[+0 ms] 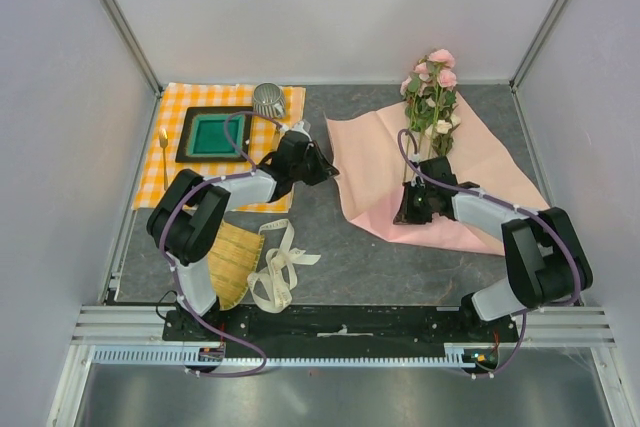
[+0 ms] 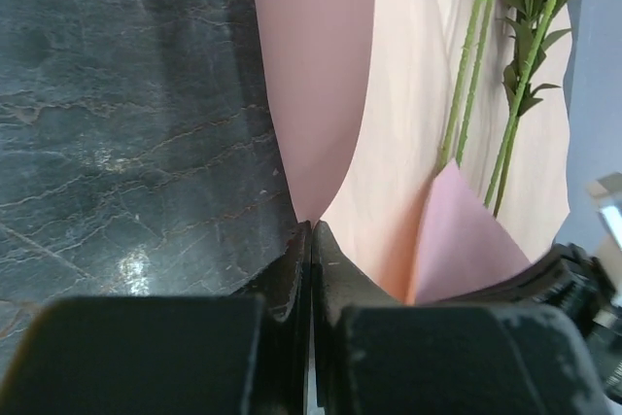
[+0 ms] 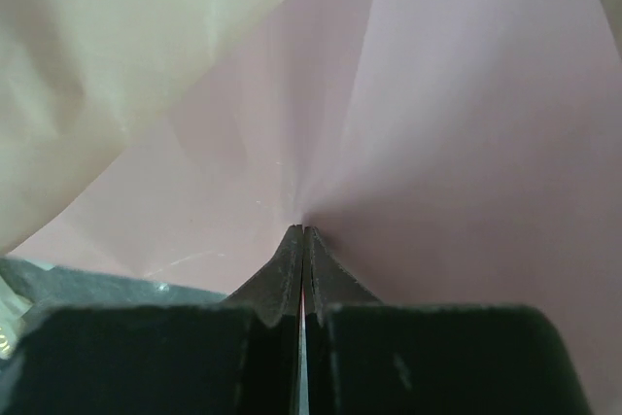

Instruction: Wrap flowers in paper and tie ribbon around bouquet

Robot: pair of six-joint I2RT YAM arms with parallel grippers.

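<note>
Flowers [image 1: 432, 97] lie on the paper [image 1: 375, 172] on the right half of the table [image 1: 340, 247], blooms toward the far side and stems running back toward the near edge. The left gripper [image 2: 311, 232] is clamped tight on the paper's left corner, which looks raised off the table. The right gripper [image 3: 303, 235] is pinched closed on a raised fold of paper by the stem ends.

Step in hand, as a judgement: folding the sheet over the stems to start the cone. To do it well, the left should carry its corner up and across the stems in a low arc rather than drag it sideways, or the sheet may slide and the flowers roll. The right should act as the pivot at the stem ends. The sheet looks thin and likely to tear if both arms pull apart, so leave slack. The fold should land below the blooms.

Ribbon [image 1: 278, 269] lies loose near the left arm's base, well apart from the paper; tying is not yet begun.
</note>
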